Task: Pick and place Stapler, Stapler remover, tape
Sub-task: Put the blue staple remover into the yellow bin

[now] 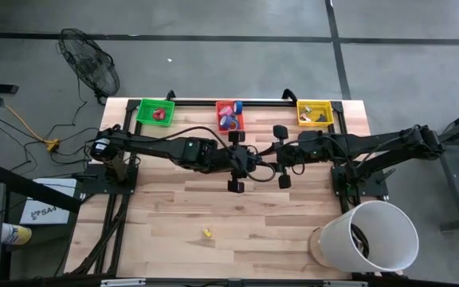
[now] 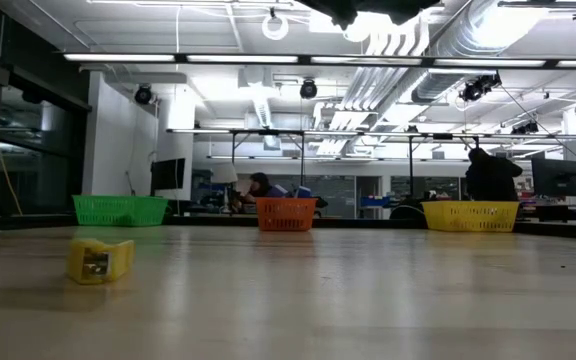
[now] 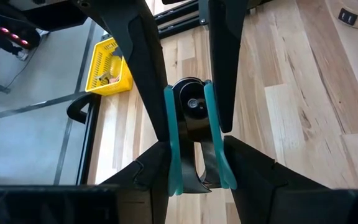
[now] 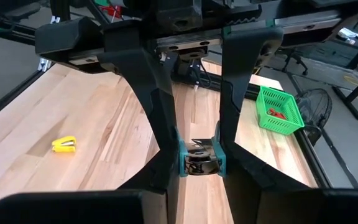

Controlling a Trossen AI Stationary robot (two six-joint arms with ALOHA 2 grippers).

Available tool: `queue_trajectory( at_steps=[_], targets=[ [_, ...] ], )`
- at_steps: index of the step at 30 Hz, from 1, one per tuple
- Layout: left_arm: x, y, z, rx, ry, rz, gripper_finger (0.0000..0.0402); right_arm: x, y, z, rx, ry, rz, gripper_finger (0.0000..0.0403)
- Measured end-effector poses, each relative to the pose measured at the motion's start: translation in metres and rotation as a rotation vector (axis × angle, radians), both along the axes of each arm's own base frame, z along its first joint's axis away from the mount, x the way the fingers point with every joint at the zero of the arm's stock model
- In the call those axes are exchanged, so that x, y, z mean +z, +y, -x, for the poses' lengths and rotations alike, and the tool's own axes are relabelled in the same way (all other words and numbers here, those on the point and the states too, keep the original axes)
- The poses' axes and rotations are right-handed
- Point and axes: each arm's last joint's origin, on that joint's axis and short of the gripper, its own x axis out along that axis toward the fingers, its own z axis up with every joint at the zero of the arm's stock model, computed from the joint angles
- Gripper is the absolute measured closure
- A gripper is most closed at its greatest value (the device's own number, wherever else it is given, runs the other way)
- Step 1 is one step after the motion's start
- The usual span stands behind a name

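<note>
Both grippers, left gripper [image 3: 194, 146] and right gripper [image 4: 201, 155], clamp one dark object [image 4: 202, 163], possibly stapler remover.

Floor: grey concrete [image 1: 213, 64] crossed by dark seams.
Ceiling: white ducts [image 2: 418, 45] and strip lights [image 2: 168, 57] overhead.
Furniture: a black pedestal fan [image 1: 90, 68] beside the counter [image 1: 213, 207]; a white bucket [image 1: 373, 235] at its corner.
Background: distant desks, a person seated [image 2: 260, 186].
</note>
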Motion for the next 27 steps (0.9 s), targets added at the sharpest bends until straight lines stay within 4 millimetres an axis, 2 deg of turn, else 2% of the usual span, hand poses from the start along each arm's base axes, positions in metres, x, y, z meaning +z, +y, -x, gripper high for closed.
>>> queue_trajectory(
  at_steps=[6,13,17,22,27],
  targets=[
    [0.000,0.000,0.000,-0.019,0.011,-0.015,0.0251,-0.002,0.000,0.001,-0.007,0.022,-0.014,0.0319],
    [0.000,0.000,0.000,-0.032,0.013,-0.025,0.0163,-0.006,-0.001,0.002,-0.024,0.062,-0.018,0.0319],
    [-0.003,0.001,0.004,-0.016,0.073,-0.083,0.0129,-0.010,-0.003,0.004,-0.085,0.107,-0.022,0.0319],
    [0.003,0.008,0.030,0.116,0.174,-0.108,0.0122,-0.017,-0.012,0.008,-0.266,0.180,-0.060,0.0319],
    [0.012,0.015,0.058,0.228,0.268,-0.201,0.0122,-0.022,-0.032,0.013,-0.521,0.196,-0.134,0.0319]
  ],
)
